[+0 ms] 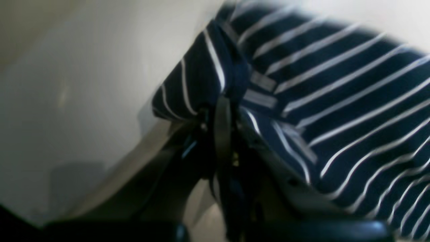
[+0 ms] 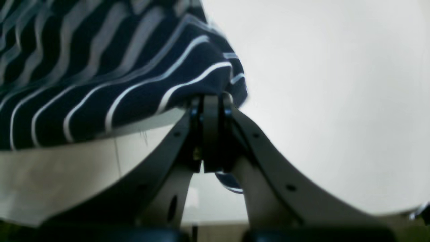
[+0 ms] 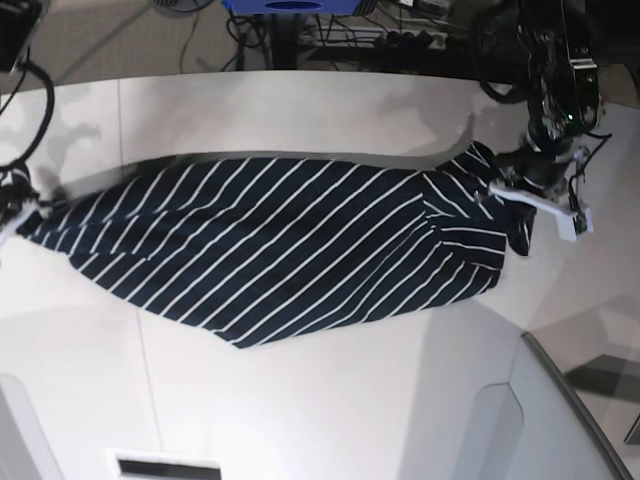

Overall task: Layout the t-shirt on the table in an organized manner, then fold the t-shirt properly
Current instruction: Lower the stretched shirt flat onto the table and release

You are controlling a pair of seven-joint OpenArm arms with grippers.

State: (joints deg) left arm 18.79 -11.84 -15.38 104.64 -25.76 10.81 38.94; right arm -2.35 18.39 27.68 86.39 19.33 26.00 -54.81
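The dark navy t-shirt [image 3: 280, 250] with thin white stripes is stretched sideways across the white table [image 3: 300, 400], its middle sagging toward the front. In the base view my left gripper [image 3: 492, 182] is at the right end, shut on a bunched edge of the fabric. My right gripper [image 3: 30, 207] is at the far left edge, shut on the other end. The left wrist view shows the left gripper [image 1: 222, 101] pinching a fold of the t-shirt [image 1: 336, 101] above the table [image 1: 84, 84]. In the right wrist view the right gripper [image 2: 210, 100] clamps the t-shirt [image 2: 100, 84] at its corner.
Cables and a blue object [image 3: 290, 8] lie on the floor behind the table's curved far edge. A grey panel [image 3: 560, 420] cuts in at the lower right. A thin seam line [image 3: 140, 340] runs down the tabletop on the left, and a black rectangle with a thin white border [image 3: 165, 465] sits at the front.
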